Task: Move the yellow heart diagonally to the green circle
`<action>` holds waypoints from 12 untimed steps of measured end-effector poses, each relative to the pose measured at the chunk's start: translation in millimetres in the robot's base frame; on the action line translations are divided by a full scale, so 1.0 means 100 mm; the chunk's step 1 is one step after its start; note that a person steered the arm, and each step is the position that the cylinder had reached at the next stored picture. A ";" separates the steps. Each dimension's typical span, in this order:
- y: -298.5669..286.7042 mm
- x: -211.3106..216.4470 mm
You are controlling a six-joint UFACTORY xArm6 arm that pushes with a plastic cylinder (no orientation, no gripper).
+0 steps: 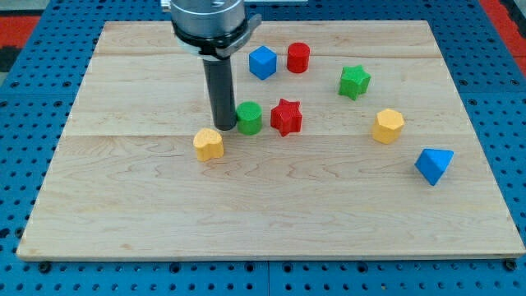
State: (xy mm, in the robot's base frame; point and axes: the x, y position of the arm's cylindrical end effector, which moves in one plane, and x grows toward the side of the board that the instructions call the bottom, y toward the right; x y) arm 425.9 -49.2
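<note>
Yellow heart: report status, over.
My tip down on the board, just left of the green circle, above-right of the yellow heart. Heart sits apart from the circle, lower-left. Red star beside the circle's right; my tip between heart and circle.

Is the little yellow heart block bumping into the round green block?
Apart. The camera view shows a strip of bare wooden board between the yellow heart block and the round green block. My tip sits just left of the green one.

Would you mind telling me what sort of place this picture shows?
Probably a robotics lab bench: a wooden board lies on a blue perforated surface, small coloured blocks like the yellow heart and green circle are scattered, and my tip stands between those two.
</note>
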 end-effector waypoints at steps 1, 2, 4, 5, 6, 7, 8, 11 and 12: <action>0.17 0.00; 0.24 -0.06; 0.39 0.78; 0.17 1.02; -0.32 0.83; -0.35 0.35; -0.35 -0.28; -0.07 0.26; 0.12 0.33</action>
State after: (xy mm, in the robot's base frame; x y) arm 459.2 -37.6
